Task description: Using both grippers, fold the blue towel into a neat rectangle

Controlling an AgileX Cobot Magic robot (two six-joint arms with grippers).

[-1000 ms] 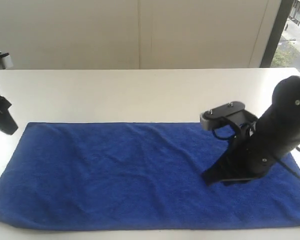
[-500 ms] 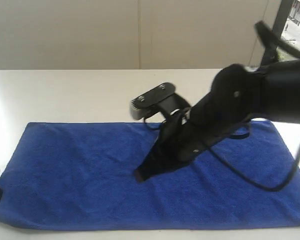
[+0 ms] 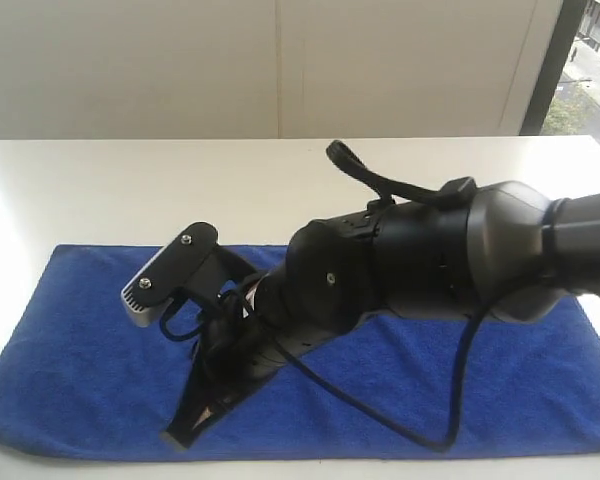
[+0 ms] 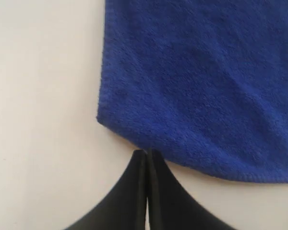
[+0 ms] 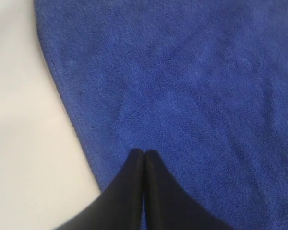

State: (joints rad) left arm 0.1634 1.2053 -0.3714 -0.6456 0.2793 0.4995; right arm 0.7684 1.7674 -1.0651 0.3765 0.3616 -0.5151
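1. Your right gripper (image 3: 180,437) was clamped shut on nothing. Its tips pointed down at the blue towel (image 3: 80,330), just inside the near hem in the lower left of the exterior frame. Whether they touched the cloth could not be told.
2. Your left gripper (image 4: 147,152) was likewise closed and empty. The left wrist view placed its tips over bare table (image 4: 38,96), just beside a rounded towel corner.
3. The towel lay flat and unfolded, running lengthwise across the lower half of the exterior frame.
4. To do this step well, you would likely have needed to open both sets of jaws before coming down. Each should then pinch the hem at a matching corner, and both should lift evenly so the fold line ran straight.
5. Your right arm stretched from the right edge across the middle, low over the cloth, with its wrist pitched downward. Its grey camera bracket (image 3: 165,275) jutted toward the left and a black cable (image 3: 380,410) drooped onto the towel.
6. Your left arm was almost wholly outside the exterior frame.
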